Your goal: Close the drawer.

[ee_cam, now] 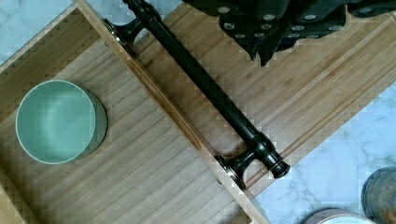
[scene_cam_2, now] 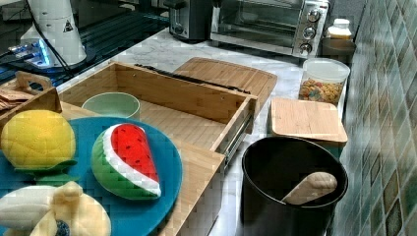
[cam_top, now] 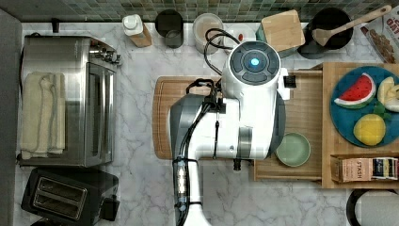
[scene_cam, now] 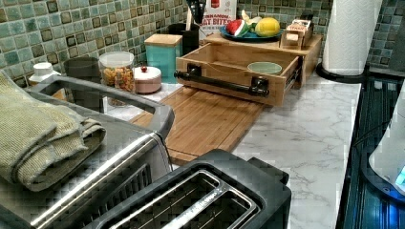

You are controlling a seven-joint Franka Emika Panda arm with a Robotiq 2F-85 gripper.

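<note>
The light-wood drawer point(cam_top: 308, 106) stands pulled out from a wooden stand point(cam_top: 329, 136), over the near end of a cutting board point(scene_cam: 205, 119). Its long black bar handle point(ee_cam: 205, 88) runs along the drawer front point(scene_cam: 224, 71). A pale green bowl point(ee_cam: 53, 121) sits inside on the wood-grain bottom point(scene_cam_2: 187, 123). My gripper point(ee_cam: 266, 46) hangs above the cutting board point(ee_cam: 317, 79), on the outer side of the handle and apart from it. In the top view my white arm point(cam_top: 244, 108) covers the drawer's front.
On top of the stand lie a teal plate of toy fruit point(cam_top: 362, 108) and a tea box point(cam_top: 364, 168). A toaster oven point(cam_top: 66, 99) and a black toaster point(cam_top: 66, 193) fill the top view's left. Jars point(scene_cam: 117, 71), a teal canister point(scene_cam: 162, 52) and a black pot with a spoon point(scene_cam_2: 290, 182) line the tiled wall.
</note>
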